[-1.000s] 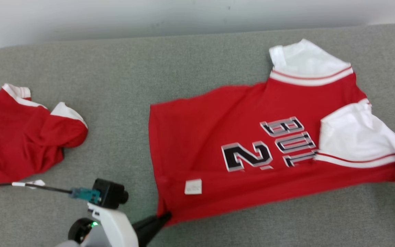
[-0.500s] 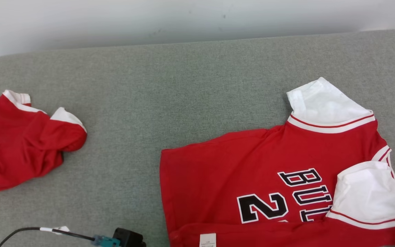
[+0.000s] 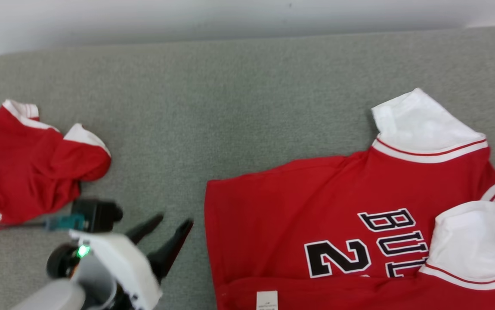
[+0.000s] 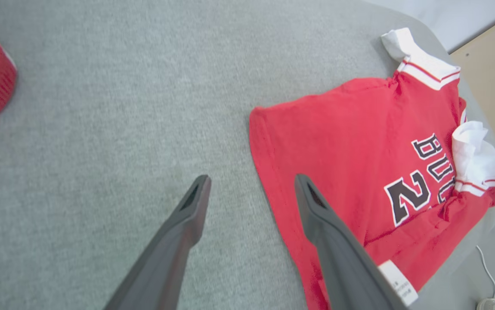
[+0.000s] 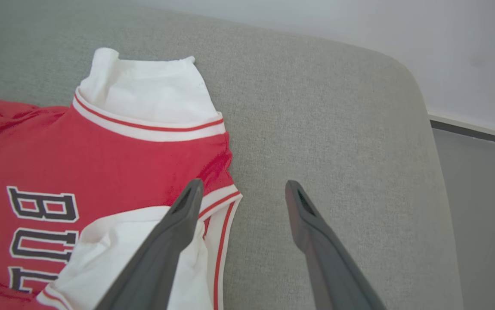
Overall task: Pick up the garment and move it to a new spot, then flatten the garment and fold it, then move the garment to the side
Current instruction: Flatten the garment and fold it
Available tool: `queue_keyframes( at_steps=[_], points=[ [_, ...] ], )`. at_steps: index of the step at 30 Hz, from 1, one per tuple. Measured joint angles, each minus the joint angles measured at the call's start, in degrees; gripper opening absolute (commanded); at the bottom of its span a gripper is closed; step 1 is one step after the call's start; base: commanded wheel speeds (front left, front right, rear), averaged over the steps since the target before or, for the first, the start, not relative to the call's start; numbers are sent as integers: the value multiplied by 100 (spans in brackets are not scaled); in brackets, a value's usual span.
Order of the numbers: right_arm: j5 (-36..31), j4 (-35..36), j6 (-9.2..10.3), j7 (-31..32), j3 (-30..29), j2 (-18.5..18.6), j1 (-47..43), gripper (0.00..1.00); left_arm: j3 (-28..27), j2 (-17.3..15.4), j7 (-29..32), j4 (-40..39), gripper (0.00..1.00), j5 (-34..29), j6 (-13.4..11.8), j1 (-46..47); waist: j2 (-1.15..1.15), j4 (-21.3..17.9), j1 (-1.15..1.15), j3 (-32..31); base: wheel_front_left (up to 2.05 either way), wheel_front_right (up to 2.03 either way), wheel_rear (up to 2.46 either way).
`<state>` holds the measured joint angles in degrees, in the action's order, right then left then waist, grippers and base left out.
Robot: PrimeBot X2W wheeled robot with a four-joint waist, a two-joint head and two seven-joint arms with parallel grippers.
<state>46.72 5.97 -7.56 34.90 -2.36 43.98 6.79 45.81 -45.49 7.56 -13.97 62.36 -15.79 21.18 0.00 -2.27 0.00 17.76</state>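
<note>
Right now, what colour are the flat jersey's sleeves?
The sleeves are white, with a red stripe; clearest in the right wrist view.

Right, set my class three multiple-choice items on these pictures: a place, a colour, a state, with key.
1. In the head view the crumpled garment lies, from the spread jersey: A right B left C on top
2. The jersey's sleeves are: A black B blue C white
3. The left pincer is: A open, empty B shut on the jersey C shut on a label
Key: B, it lies at that view's left; C, both show white; A, its fingers stand apart, gripping nothing.
</note>
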Motion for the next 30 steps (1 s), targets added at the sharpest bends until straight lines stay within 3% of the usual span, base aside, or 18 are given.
queue_keyframes(
  at_steps=[6,10,14,20,30],
  points=[
    [-587,-104,1,345,249,-162,1592,100,18,711,247,466,100,-312,21,1232,0,194,1,490,0,0,0],
    [-1167,-714,1,437,594,-469,2571,100,147,1300,142,1114,100,-736,23,1949,0,393,1,896,0,0,0],
    [-1495,-1445,1,366,876,-760,3084,100,355,1783,97,1593,100,-792,236,2170,0,667,1,1197,0,0,0],
    [-1464,-2042,1,71,1140,-913,3265,100,522,2011,169,1786,100,-672,625,2284,0,998,1,1364,0,0,0],
    [-1184,-2465,1,-174,1471,-889,3383,100,636,2152,501,1655,100,-164,998,2167,0,958,1,1233,0,0,0]
  ],
)
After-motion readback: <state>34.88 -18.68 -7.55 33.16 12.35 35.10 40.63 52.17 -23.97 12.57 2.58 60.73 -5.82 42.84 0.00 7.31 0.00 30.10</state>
